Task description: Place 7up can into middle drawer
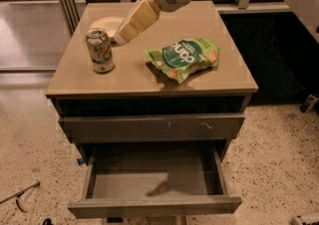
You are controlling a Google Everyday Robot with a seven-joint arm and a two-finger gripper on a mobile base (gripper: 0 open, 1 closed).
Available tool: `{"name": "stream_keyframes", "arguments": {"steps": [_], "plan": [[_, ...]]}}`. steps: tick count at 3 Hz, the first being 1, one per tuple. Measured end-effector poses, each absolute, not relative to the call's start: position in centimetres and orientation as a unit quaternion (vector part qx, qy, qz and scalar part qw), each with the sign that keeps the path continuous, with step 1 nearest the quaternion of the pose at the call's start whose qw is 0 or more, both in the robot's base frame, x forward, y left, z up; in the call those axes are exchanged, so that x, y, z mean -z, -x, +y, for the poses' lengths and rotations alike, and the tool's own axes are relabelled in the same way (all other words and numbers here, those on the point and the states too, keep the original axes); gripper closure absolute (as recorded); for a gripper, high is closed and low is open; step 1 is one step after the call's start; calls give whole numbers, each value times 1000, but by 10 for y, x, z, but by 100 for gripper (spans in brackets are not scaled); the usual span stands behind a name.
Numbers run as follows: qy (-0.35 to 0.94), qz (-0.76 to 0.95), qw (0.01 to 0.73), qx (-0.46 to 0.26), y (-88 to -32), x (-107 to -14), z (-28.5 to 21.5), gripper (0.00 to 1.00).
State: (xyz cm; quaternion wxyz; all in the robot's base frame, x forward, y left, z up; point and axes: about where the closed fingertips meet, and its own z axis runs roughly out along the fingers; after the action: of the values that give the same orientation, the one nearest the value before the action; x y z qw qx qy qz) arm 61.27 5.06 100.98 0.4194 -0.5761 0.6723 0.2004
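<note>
The 7up can point(100, 50) stands upright on the left part of the cabinet top point(149, 77). My gripper point(122, 35) hangs above the cabinet top, angled down to the left, a little to the right of and behind the can, apart from it. It holds nothing that I can see. The middle drawer point(149, 178) is pulled out at the bottom of the view; its flat grey inside is bare.
A green snack bag point(185, 57) lies right of centre on the top. A white plate point(103, 24) sits behind the can, partly hidden by the gripper. A shut drawer front with pale scratches point(152, 127) is above the open drawer. Speckled floor surrounds the cabinet.
</note>
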Motion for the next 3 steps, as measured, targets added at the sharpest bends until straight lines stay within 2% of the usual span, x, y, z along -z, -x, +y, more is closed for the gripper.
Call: {"name": "stream_keyframes", "arguments": {"steps": [3], "plan": [[549, 645, 475, -236, -670, -982, 119, 0]]}}
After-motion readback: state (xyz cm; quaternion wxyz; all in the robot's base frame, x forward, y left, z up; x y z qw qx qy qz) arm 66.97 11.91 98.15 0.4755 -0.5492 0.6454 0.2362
